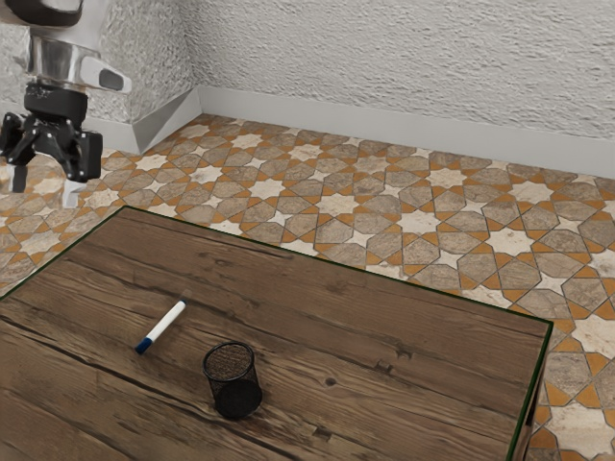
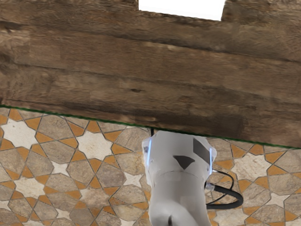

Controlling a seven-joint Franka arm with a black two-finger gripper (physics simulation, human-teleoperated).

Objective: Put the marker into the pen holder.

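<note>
ok so my gripper (image 1: pixel 43 185) is wide open up high, marker (image 1: pixel 161 327) lying on the table (image 1: pixel 404 331) near the pen holder (image 1: pixel 233 381). I'd line the fingers up across the barrel, drop straight down, pinch mid-length.

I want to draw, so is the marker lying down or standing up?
Lying down. The marker rests lengthwise on the wooden table, outside the pen holder.

Green-edged wooden tabletop (image 2: pixel 141 70) with a white patch (image 2: pixel 181 8), star-patterned floor (image 2: pixel 61 165), pale robot base (image 2: pixel 178 188), black cable (image 2: pixel 241 198).
</note>
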